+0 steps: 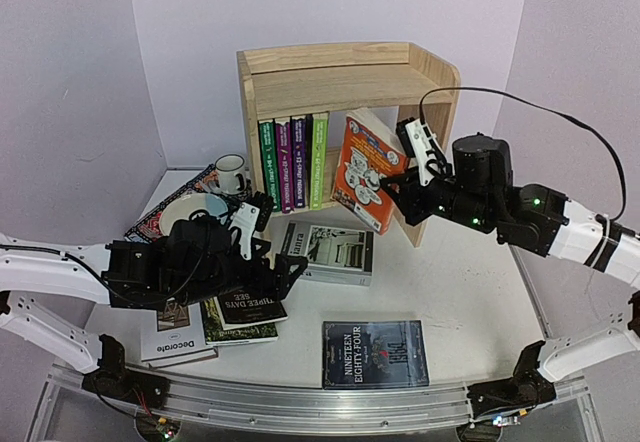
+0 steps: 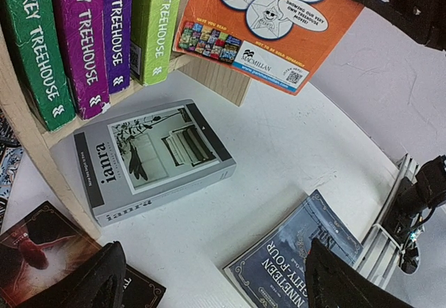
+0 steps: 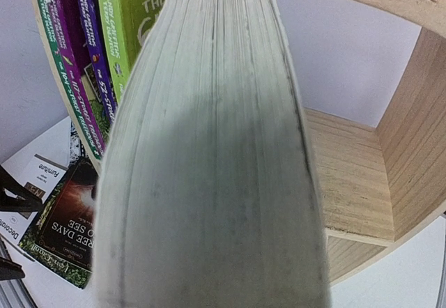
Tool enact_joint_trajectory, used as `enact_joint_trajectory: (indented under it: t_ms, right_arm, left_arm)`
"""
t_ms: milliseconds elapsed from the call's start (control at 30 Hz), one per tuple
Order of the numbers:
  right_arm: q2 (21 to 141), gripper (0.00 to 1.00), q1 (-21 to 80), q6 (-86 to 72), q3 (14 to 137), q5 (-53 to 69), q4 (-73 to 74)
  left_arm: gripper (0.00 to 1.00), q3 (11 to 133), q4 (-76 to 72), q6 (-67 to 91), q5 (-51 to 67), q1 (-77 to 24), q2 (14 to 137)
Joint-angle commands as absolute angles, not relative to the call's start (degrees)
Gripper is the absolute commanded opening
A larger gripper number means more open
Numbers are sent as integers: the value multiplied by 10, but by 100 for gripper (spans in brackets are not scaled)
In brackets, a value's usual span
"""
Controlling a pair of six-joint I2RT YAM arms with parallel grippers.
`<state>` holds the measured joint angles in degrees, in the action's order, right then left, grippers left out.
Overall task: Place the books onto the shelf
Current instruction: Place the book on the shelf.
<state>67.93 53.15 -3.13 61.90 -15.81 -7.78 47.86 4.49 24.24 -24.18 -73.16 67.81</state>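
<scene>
The pine shelf (image 1: 340, 67) stands at the back, with several thin green and purple books (image 1: 292, 160) upright on its lower tier. My right gripper (image 1: 394, 180) is shut on an orange illustrated book (image 1: 364, 172), held tilted in front of the lower tier's empty right part. In the right wrist view that book's page edge (image 3: 216, 168) fills the frame and hides the fingers. My left gripper (image 2: 216, 283) hangs open over bare table, nothing between its fingers (image 2: 104, 280). A grey "ianra" book (image 1: 328, 252), a "Nineteen Eighty-Four" book (image 1: 375, 354), a dark book (image 1: 245, 309) and white "Decorate" (image 1: 175, 344) lie flat.
A white mug (image 1: 231, 172), a round plate (image 1: 195, 207) and a patterned mat (image 1: 160, 217) sit left of the shelf. The lower shelf board (image 3: 348, 175) is bare right of the standing books. A metal rail (image 1: 320, 407) runs along the near edge.
</scene>
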Motion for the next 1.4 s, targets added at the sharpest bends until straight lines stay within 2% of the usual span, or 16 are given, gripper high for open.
enact_joint_trajectory:
  t_ms: [0, 900, 1367]
  right_arm:
    - [680, 0, 531, -39, 624, -166, -148]
    - [751, 0, 531, -68, 741, -184, -40]
    - [822, 0, 531, -68, 817, -194, -37]
  left_arm:
    - [90, 496, 46, 239, -244, -728, 681]
    - [90, 491, 46, 241, -236, -726, 676]
    - [90, 485, 46, 245, -234, -726, 664]
